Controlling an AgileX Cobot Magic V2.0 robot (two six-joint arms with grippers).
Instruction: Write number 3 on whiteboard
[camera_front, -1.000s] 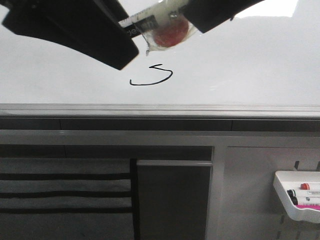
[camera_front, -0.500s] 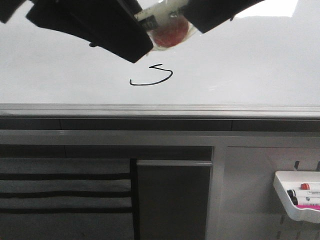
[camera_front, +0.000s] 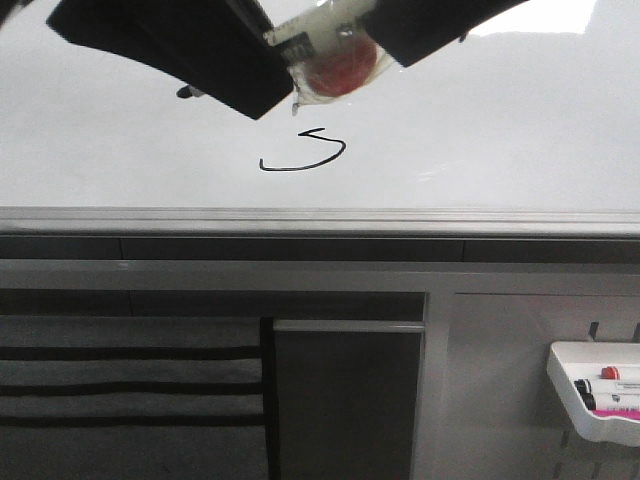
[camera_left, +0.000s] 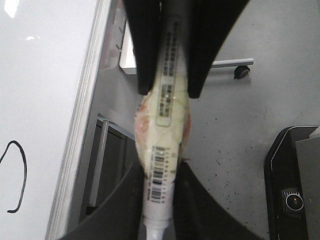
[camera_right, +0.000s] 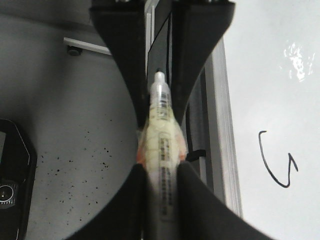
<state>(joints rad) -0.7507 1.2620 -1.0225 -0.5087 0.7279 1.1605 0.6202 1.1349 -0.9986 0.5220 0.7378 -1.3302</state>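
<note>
Glossy whiteboard (camera_front: 480, 120) bears unfinished number 5 (camera_front: 305, 152); grey floor (camera_left: 250, 115) below.

From my remote station I count one whiteboard (camera_front: 520, 120), carrying one black hooked stroke, the number 5 (camera_front: 305, 154), so far only partly formed. Two grippers are in view, the left gripper (camera_front: 270, 60) and the right gripper (camera_front: 385, 40), and between them they clamp one marker (camera_front: 335, 60), wrapped in yellowish tape with a red bulge. At the near right I count one white tray (camera_front: 565, 385), holding what look like two or three markers (camera_front: 612, 373); the tray runs off frame, so I cannot give a firm figure.
</note>
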